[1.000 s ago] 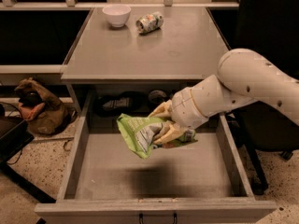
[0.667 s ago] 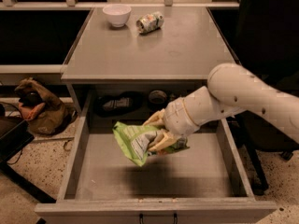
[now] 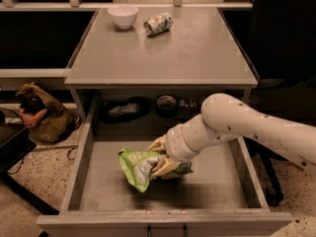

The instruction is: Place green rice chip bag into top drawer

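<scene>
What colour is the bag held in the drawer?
Light green with white and grey print, clear in the camera view. The tool grips the bag inside the drawer.

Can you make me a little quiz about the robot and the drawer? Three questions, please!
1. True or false: the hand reaches down into the top drawer and is gripping the green rice chip bag.
2. Pick one: what lies on the tabletop next to the white bowl? A) a crushed can B) a banana C) a spoon
3. Fill in the gap: the top drawer is pulled ____.

Key: 1 true; 2 A; 3 open.
</scene>
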